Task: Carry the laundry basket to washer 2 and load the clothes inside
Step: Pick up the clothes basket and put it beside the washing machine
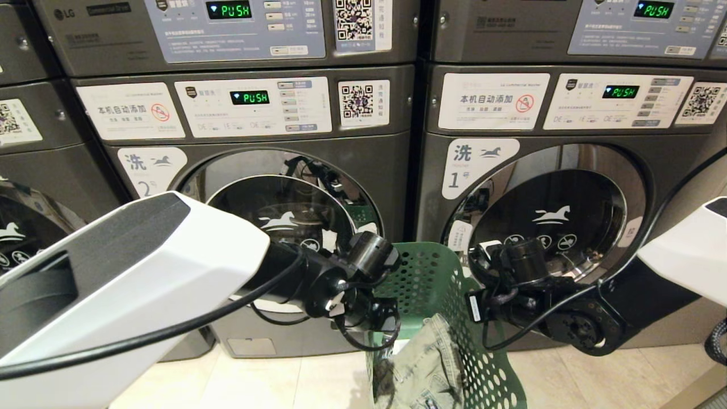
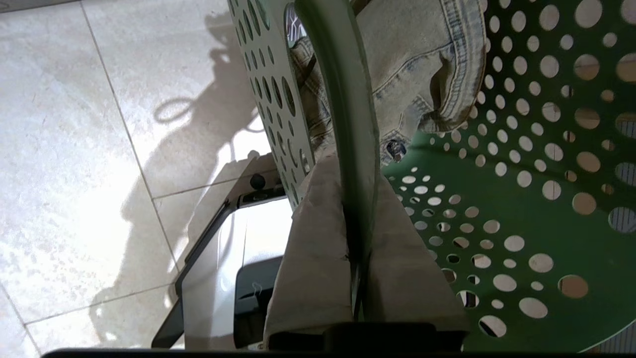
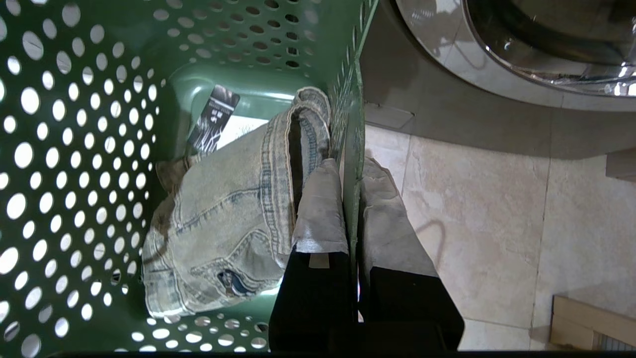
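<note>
A green perforated laundry basket (image 1: 437, 272) hangs between my two arms, in front of the gap between the two lower washers. Faded jeans (image 1: 426, 363) lie inside it. My left gripper (image 2: 354, 171) is shut on the basket's left rim (image 2: 343, 99), one padded finger on each side of the wall. My right gripper (image 3: 351, 166) is shut on the opposite rim (image 3: 355, 99) the same way. The jeans (image 3: 223, 219) rest against the wall by the right gripper. Washer 2 (image 1: 284, 216) stands to the left of the basket, its round glass door closed.
Washer 1 (image 1: 556, 216), door closed, stands right of the basket, with more machines stacked above and another at far left. Beige floor tiles (image 1: 272, 380) lie below. My own base (image 2: 213, 268) sits under the left gripper. A black tag (image 3: 213, 124) lies in the basket.
</note>
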### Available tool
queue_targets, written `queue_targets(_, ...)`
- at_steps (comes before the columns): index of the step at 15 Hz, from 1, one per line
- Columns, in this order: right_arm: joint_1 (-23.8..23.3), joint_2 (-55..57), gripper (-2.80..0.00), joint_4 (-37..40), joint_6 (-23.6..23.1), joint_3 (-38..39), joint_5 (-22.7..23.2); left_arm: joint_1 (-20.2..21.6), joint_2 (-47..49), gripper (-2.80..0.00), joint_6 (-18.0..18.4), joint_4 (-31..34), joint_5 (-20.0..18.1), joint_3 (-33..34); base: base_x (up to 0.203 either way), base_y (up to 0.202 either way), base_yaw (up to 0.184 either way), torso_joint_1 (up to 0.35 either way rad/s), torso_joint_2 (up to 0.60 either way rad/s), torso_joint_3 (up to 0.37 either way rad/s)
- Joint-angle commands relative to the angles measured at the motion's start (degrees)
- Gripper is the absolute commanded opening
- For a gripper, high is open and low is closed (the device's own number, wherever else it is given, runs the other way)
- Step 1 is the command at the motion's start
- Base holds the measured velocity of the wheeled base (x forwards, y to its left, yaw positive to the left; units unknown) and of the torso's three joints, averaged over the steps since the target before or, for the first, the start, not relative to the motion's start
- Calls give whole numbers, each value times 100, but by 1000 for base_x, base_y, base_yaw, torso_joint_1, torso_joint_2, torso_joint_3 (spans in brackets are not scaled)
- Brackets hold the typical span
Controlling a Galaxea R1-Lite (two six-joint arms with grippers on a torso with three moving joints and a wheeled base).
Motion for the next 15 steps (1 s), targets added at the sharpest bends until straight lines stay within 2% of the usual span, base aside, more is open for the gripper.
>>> queue_targets(1, 2, 192, -280, -24, 3, -9, -5, 8, 200, -280, -11, -114, 9, -3, 0, 0, 0, 0, 0, 0)
queue_targets(8, 2, 514, -280, -219, 30, 23, -5, 9, 682, -280, -1, -147, 19, -536, 0, 0, 0, 0, 0, 0)
queue_targets(15, 2, 741, -280, -289, 51, -16, -5, 18, 753, -280, 70, -103, 10, -713, 0, 0, 0, 0, 0, 0)
